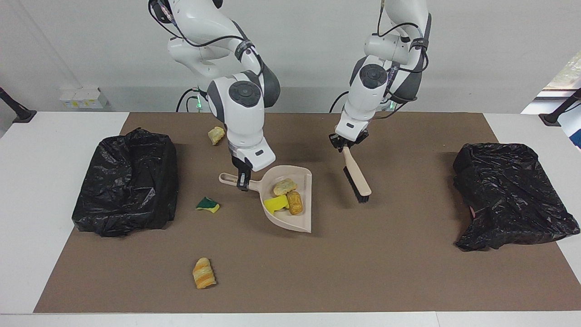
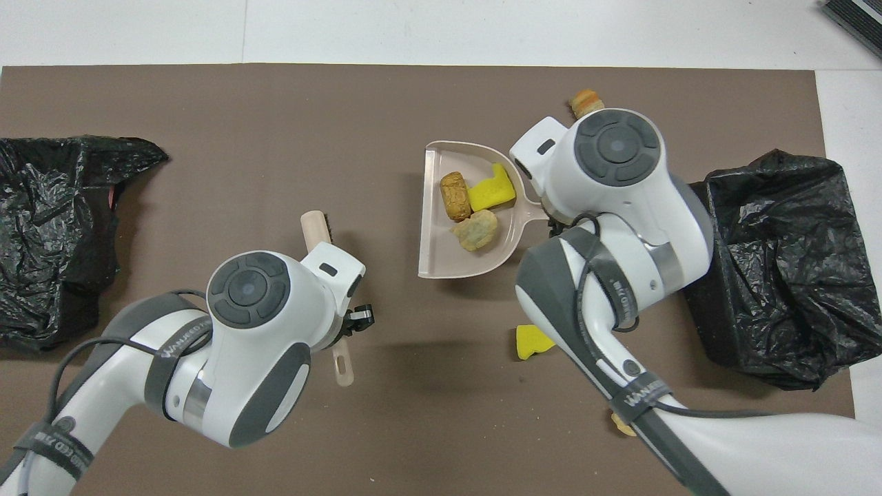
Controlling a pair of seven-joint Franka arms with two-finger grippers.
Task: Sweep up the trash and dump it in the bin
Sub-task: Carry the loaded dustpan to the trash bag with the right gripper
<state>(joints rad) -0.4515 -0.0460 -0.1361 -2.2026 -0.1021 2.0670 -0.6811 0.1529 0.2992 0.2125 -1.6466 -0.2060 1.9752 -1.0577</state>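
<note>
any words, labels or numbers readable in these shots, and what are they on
Grey band on the left arm: printed lettering, too small and slanted to read.
Grey band on the right arm: printed lettering, blurred, not readable.
Second grey band on the right arm: printed lettering, not readable.
Dustpan, brush, black bin bags: no text visible.
</note>
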